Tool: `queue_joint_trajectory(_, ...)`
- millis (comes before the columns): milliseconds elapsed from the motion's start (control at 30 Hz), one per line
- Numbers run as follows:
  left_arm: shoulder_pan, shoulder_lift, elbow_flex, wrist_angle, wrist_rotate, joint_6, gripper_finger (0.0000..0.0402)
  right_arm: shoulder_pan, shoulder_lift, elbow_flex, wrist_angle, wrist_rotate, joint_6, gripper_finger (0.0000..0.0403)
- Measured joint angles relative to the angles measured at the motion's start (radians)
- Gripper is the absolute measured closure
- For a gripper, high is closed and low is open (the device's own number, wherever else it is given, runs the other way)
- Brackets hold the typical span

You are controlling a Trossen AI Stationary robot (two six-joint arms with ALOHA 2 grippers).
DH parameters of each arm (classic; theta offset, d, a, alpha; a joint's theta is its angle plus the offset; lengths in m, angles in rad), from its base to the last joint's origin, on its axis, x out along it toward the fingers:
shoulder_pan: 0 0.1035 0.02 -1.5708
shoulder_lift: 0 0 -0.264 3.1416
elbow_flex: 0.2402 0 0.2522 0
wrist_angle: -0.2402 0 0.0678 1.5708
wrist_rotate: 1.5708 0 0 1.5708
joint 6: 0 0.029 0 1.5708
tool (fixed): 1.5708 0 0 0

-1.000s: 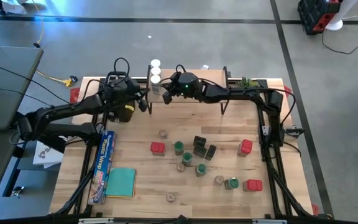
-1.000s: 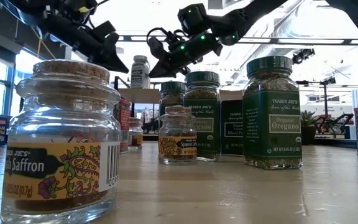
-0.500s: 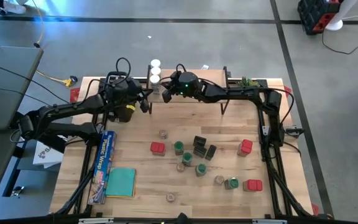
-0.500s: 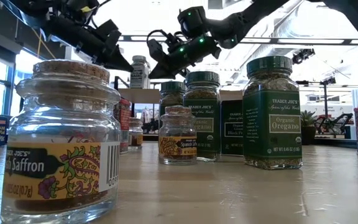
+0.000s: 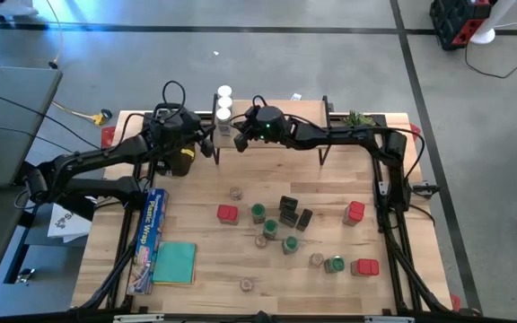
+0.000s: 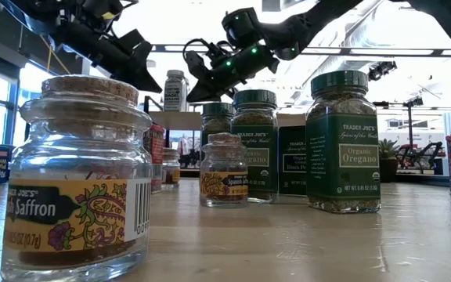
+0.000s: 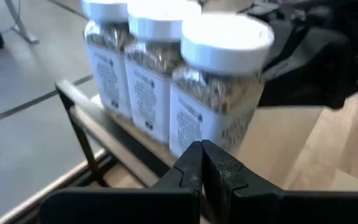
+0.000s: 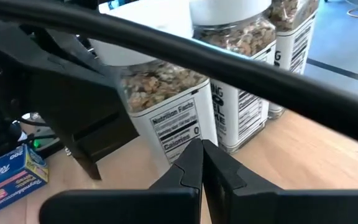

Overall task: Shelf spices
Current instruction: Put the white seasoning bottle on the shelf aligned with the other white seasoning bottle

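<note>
Both grippers, left (image 5: 210,144) and right (image 5: 238,137), pinched closed, apparently flank shelf (image 5: 281,112) jars (image 5: 223,109).

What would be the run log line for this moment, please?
left gripper: shut, empty | right gripper: shut, empty | both at white-lidded jars on shelf

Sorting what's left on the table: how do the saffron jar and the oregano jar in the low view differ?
The saffron jar is squat, clear and cork-topped; the oregano jar is taller, with a dark green lid. The saffron jar's label is a low yellow band; the oregano jar's dark green label covers most of its side. Both stand upright on the table, untouched.
</note>
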Motion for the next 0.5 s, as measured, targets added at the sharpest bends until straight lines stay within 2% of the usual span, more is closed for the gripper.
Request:
queue_joint_trajectory(133, 0.007, 0.027, 0.000, 0.046, 0.048, 0.000, 0.0401, -0.002, -0.002, 0.000, 0.002, -0.010, 0.000, 0.0403)
queue_joint_trajectory(500, 0.006, 0.050, 0.000, 0.051, 0.044, 0.001, 0.0401, -0.002, -0.002, 0.000, 0.020, -0.010, 0.000, 0.0403)
